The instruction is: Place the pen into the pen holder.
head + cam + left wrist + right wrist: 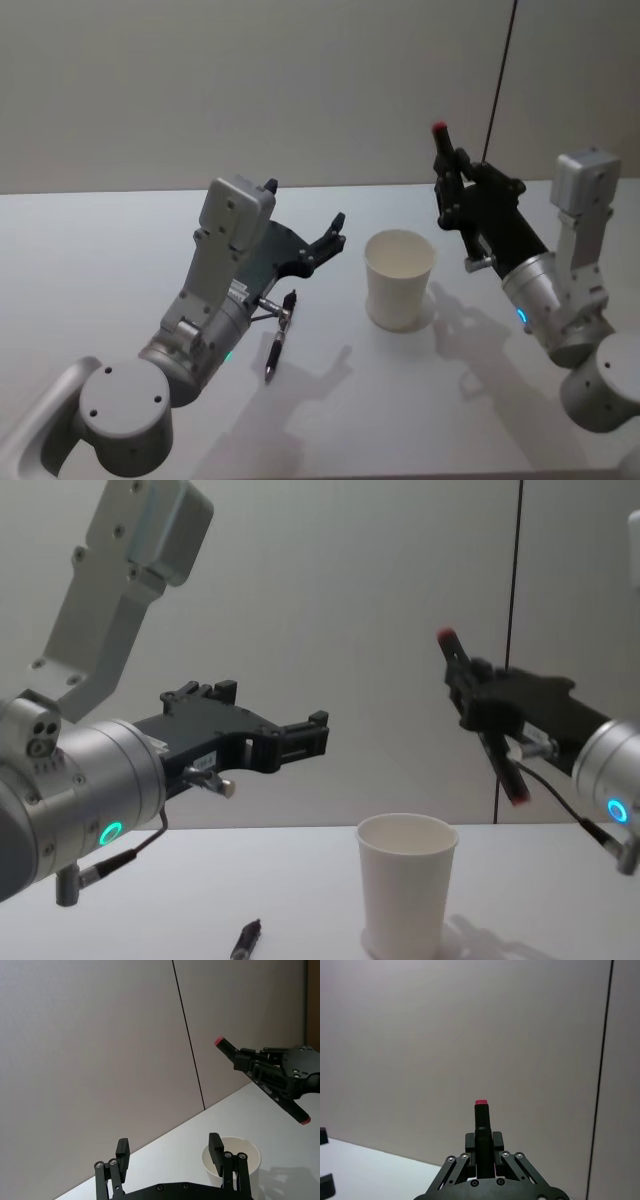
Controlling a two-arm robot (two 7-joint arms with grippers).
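The pen holder, a white paper cup (399,280) (405,890) (237,1152), stands upright on the white table. My right gripper (452,190) (480,695) (481,1144) is raised above and to the right of the cup. It is shut on a black pen (440,140) (505,765) (224,1045) (481,1115) with red ends, held steeply tilted. My left gripper (333,235) (169,1149) (315,735) hovers open and empty, just left of the cup. A second dark pen (278,340) (245,940) lies flat on the table under the left arm.
The white table (90,260) runs back to a plain grey wall. A thin dark vertical line (500,80) runs down the wall behind the right arm.
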